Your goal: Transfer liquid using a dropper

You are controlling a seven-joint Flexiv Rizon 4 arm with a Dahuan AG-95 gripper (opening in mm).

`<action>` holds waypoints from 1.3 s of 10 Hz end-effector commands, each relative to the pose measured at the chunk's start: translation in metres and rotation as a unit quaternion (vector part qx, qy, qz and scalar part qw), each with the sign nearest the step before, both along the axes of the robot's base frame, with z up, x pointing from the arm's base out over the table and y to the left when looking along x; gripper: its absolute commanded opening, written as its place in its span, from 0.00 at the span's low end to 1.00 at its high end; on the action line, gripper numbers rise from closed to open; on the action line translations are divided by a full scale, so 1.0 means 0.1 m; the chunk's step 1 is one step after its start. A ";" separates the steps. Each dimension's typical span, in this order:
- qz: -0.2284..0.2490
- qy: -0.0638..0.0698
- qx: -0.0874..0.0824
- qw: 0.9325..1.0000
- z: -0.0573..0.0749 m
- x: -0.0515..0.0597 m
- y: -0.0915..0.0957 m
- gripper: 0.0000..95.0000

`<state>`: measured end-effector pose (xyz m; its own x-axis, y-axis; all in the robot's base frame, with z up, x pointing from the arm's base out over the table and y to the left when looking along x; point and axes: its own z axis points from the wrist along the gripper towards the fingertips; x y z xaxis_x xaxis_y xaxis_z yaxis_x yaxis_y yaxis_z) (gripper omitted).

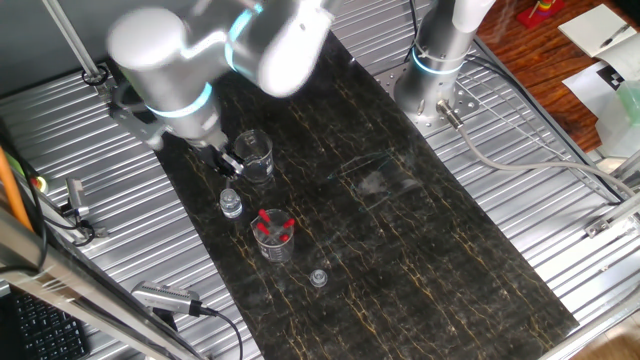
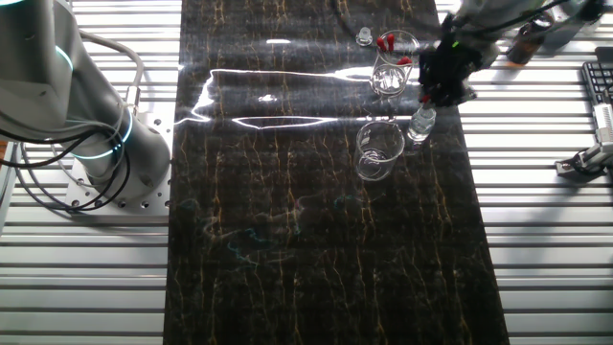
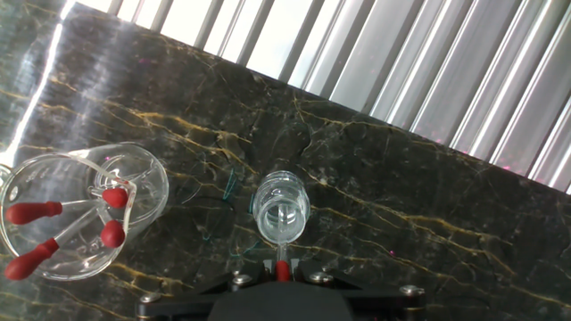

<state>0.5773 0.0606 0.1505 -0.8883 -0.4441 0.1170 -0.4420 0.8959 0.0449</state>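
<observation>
My gripper [image 3: 282,269] is shut on a dropper with a red bulb [image 3: 282,268], its glass tip pointing down at the open mouth of a small clear bottle [image 3: 281,209]. In one fixed view the gripper [image 1: 222,163] hangs just above that bottle [image 1: 231,205]; in the other fixed view the gripper [image 2: 446,84] is over the bottle [image 2: 421,123]. A beaker holding several red-bulbed droppers [image 3: 76,214] stands to the left, and shows in both fixed views [image 1: 274,235] [image 2: 394,59]. An empty glass beaker [image 1: 254,155] [image 2: 377,149] stands beside the bottle.
A small clear bottle cap [image 1: 319,278] [image 2: 364,36] lies on the dark marble mat [image 1: 400,230]. A second arm's base [image 1: 440,60] [image 2: 86,134] stands at the mat's edge. Ribbed metal table [image 1: 110,140] surrounds the mat; cables run along it.
</observation>
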 end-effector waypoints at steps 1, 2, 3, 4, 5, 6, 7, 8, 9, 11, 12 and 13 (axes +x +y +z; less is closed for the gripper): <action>0.001 -0.005 -0.003 1.000 -0.04 0.01 0.01 0.00; 0.000 -0.005 -0.003 1.000 -0.02 0.02 0.01 0.00; -0.001 -0.004 -0.003 1.000 0.00 0.03 0.02 0.00; -0.002 -0.002 -0.003 1.000 0.02 0.05 0.03 0.00; -0.001 0.002 -0.003 1.000 0.08 0.06 0.04 0.00; -0.001 0.002 -0.002 1.000 0.12 0.05 0.05 0.00; -0.001 0.003 -0.002 1.000 0.16 0.04 0.05 0.00; -0.002 0.004 -0.003 1.000 0.24 0.03 0.06 0.00; -0.002 0.006 -0.005 1.000 0.30 0.03 0.08 0.00; -0.001 0.008 -0.008 1.000 0.38 0.02 0.10 0.00; 0.000 0.008 -0.008 1.000 0.42 0.00 0.09 0.00; 0.002 0.008 -0.008 1.000 0.50 -0.04 0.07 0.00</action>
